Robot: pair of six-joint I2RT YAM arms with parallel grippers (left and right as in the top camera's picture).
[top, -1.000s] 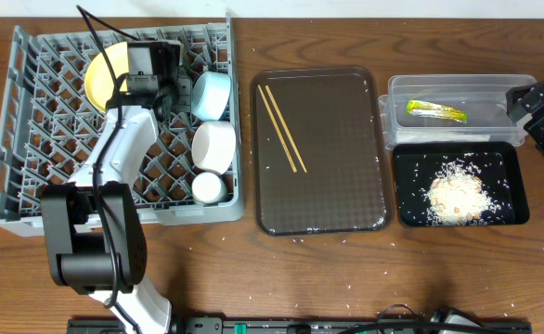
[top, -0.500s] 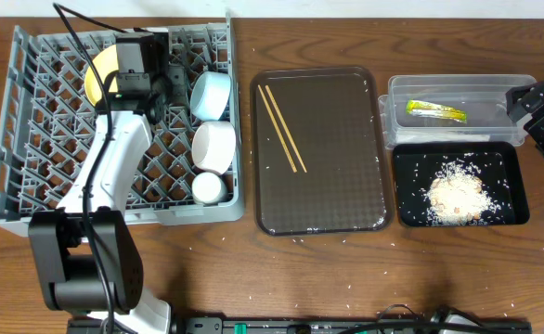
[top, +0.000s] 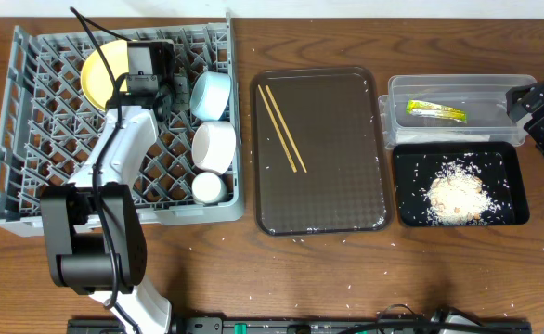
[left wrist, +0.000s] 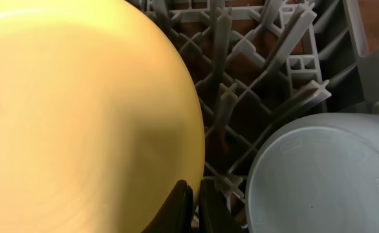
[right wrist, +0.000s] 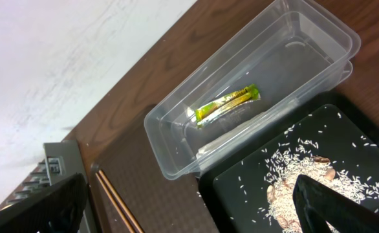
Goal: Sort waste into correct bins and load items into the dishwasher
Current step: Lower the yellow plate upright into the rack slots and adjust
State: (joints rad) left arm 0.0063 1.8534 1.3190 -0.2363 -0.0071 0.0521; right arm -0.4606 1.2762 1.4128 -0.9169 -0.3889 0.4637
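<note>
In the grey dish rack (top: 58, 167), at the left of the table: yellow plate (top: 100, 74) tilted among the pegs near the far wall. Just right of it a light-blue bowl (top: 210, 95), then a white bowl (top: 213, 146) and a small white cup (top: 207, 188), in a row along the rack's right side.

Left gripper (left wrist: 193, 204) down in the rack between plate and blue bowl. Fingers pinched almost together on the plate's lower rim, as far as the left wrist view lets on.

On the dark-brown serving tray (top: 256, 148), mid-table: only the pair of chopsticks (top: 282, 128), lying side by side at a slant in the far-left part, plus a few stray grains.

In the clear tub (top: 458, 82), far right: the green-and-yellow wrapper (top: 434, 110), flat on the bottom.

In the black tray (top: 402, 186), just in front of the tub and touching it: the beige heap of rice scraps (top: 456, 195), with loose grains spread around it.

Right gripper (right wrist: 191, 181) up above the right end of the tub and tray, fingers spread wide, grasping nothing.

Underneath all, a brown wooden table (top: 346, 269), dotted with scattered grains beside the trays. Behind its far edge, a plain white wall (right wrist: 47, 65).
</note>
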